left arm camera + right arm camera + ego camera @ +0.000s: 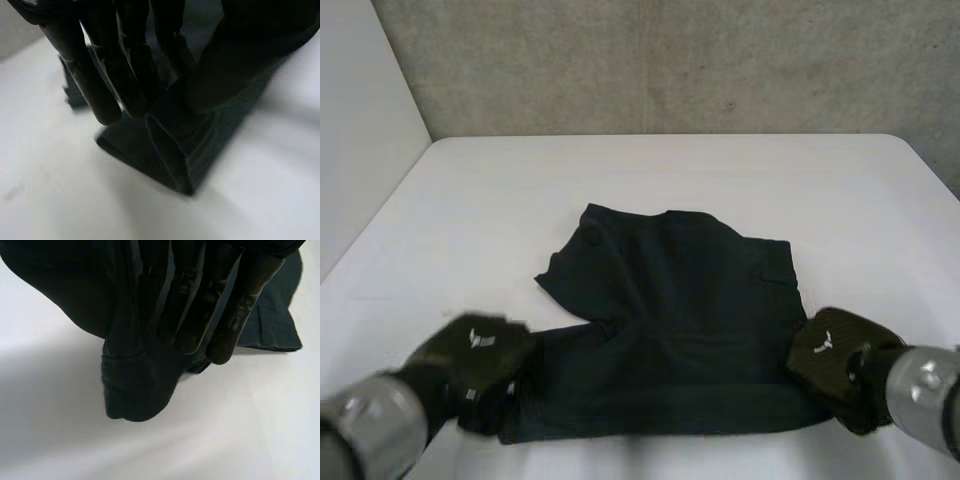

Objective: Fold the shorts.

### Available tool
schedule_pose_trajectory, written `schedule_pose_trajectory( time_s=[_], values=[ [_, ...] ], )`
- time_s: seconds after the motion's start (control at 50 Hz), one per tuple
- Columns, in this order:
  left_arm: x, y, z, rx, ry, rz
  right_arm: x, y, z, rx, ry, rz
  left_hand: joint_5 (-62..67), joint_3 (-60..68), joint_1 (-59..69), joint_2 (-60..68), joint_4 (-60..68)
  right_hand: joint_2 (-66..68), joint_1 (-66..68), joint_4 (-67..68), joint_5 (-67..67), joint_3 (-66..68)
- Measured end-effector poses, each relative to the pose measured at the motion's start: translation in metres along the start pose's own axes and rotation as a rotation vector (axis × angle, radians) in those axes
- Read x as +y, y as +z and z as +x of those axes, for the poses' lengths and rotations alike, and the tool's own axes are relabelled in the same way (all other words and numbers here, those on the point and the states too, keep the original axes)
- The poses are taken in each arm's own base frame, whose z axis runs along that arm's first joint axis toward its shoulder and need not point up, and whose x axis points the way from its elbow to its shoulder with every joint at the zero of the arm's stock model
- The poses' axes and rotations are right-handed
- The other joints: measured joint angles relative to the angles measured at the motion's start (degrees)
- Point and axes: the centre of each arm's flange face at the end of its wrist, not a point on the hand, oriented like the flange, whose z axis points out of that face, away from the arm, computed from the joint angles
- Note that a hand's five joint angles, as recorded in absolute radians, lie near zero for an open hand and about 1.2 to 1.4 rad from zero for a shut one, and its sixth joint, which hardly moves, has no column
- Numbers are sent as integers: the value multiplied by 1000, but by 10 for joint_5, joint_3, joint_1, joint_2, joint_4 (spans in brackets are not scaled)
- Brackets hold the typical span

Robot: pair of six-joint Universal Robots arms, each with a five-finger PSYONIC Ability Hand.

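Fingers (100, 85) of the left hand (480, 355) are nearly straight and set against the thumb, with a doubled fold of the shorts (670, 320) pinched between them. Grip is on the near-left corner of the cloth. In the left wrist view that corner hangs down past the fingertips as a loose, open fold.

Right hand (835, 355): fingers (220, 315) straight, clamped on the near-right corner. The cloth is bunched against them and hangs as a rounded lump just clear of the bench surface, with its shadow below.

Shorts: dark, lying across the middle of the near half of the bench. The near edge is stretched between the two hands, and the far part is spread flat with an uneven, creased outline.

Surroundings: white bench, bare around the cloth. Grey concrete wall (670, 60) behind it and a pale side wall (360, 120) on the robot's left. Nothing lies between the hands but the cloth itself.

Hard to read:
- The right thumb cannot be separated from the dark fabric in the right wrist view.
- The hand backs cover both near corners in the head view.
- Left arm (370, 425) and right arm (920, 385) are cut off at the near edge.
- Black on black — seams and waistband are not distinguishable, so which end of the garment faces the robot cannot be told
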Motion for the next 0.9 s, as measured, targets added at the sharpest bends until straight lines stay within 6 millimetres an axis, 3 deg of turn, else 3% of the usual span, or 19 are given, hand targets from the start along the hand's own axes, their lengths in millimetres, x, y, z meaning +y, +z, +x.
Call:
schedule_pose_trajectory(
  time_s=[0.14, 0.22, 0.26, 0.38, 0.46, 0.66, 0.9],
  values=[
    [-12, 50, -12, -37, 3, 44, -4, 33, 17, 80, 79, 7, 0, 0, 0, 0, 0, 0, 0, 0, 0, 0],
    [-7, 63, -11, -38, -3, 15, -6, 43, 22, 119, 141, 20, 0, 0, 0, 0, 0, 0, 0, 0, 0, 0],
    [-6, 65, -11, -38, -4, 9, -6, 45, 23, 127, 155, 25, -4, -4, -4, -8, -5, 0, 0, 0, 0, 0],
    [1, 63, -9, -34, -12, -21, -7, 49, 24, 148, 208, 46, -273, -282, -267, -292, -289, 0, 0, 0, 0, 0],
    [3, 56, -7, -33, -14, -21, -6, 49, 21, 141, 212, 47, -333, -341, -307, -346, -347, 0, 0, 0, 0, 0],
    [7, 51, -4, -29, -18, -17, -6, 49, 15, 125, 204, 46, -347, -352, -318, -361, -360, 0, 0, 0, 0, 0],
    [26, 89, 1, -9, -13, -68, -5, 50, 14, 143, 234, 62, -301, -312, -267, -314, -313, 6, 0, 6, 7, 7]
  ],
)
